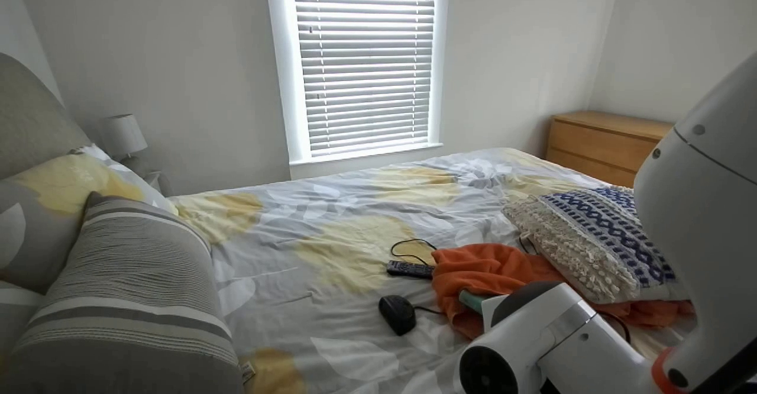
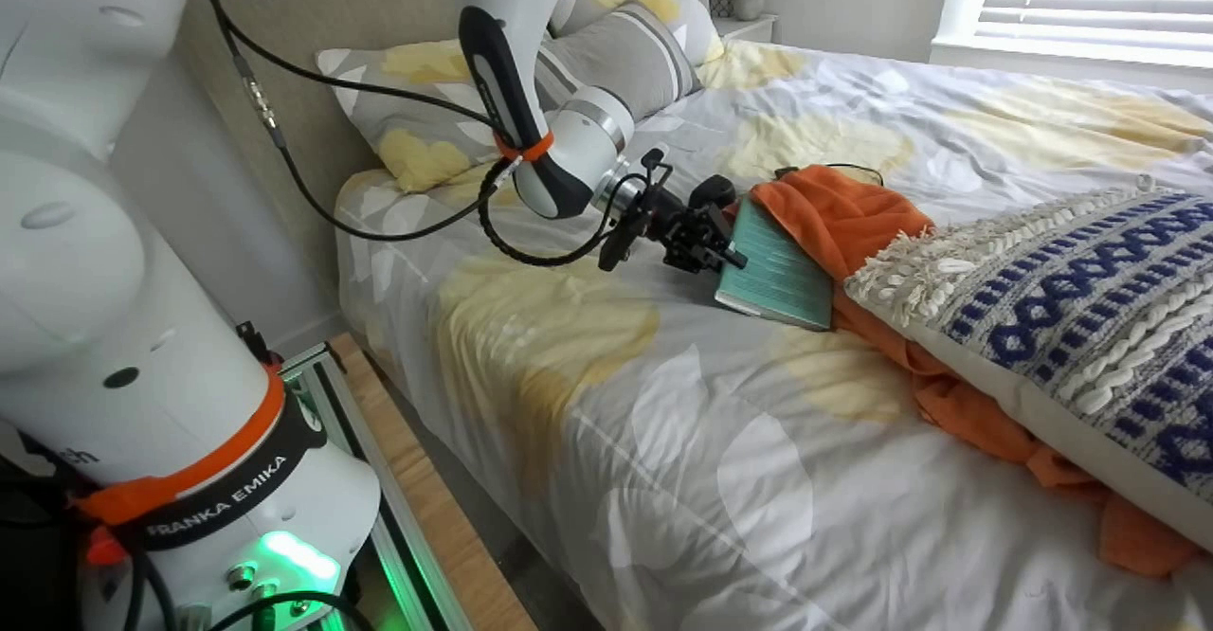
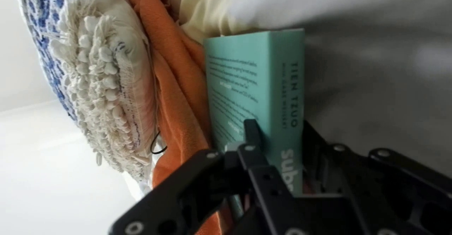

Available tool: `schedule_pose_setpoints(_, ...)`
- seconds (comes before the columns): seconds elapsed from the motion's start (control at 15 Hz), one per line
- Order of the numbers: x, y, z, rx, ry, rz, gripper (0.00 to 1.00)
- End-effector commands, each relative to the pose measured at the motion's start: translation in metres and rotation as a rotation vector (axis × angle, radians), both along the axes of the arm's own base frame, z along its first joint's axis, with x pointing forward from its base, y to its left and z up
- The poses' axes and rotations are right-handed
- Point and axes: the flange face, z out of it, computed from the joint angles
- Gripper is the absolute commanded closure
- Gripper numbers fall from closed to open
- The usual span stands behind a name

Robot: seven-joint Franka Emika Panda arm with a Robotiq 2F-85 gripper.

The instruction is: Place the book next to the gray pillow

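Note:
The teal-green book [image 2: 782,266] lies at the edge of the orange cloth on the bed. It also shows in the wrist view [image 3: 233,83], with its spine facing me, and only a corner shows in an exterior view [image 1: 471,301]. My gripper [image 2: 728,254] is at the book's spine side. In the wrist view its fingers [image 3: 279,125] straddle the spine, one over the cover, the other's tip hidden behind the book, and they look closed on it. The gray striped pillow [image 1: 136,270] leans at the headboard, well away from the gripper; it also shows in an exterior view [image 2: 621,58].
The orange cloth [image 2: 843,214] touches the book. The blue-white knit pillow [image 2: 1071,299] lies on the cloth. A black mouse [image 1: 397,315] and a remote [image 1: 410,269] with a cable lie between the cloth and the gray pillow. Floral pillows [image 1: 77,181] stand behind the gray pillow.

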Motion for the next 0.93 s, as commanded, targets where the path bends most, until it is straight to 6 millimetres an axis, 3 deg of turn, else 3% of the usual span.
schedule_pose_setpoints(0.0,-0.003,-0.011,0.042,-0.006,-0.028,-0.046,0.93)
schedule_pose_setpoints(0.4,-0.007,-0.030,0.101,0.074,-0.052,-0.141,0.93)
schedule_pose_setpoints(0.87,-0.009,-0.053,0.200,0.289,-0.209,-0.159,0.93)
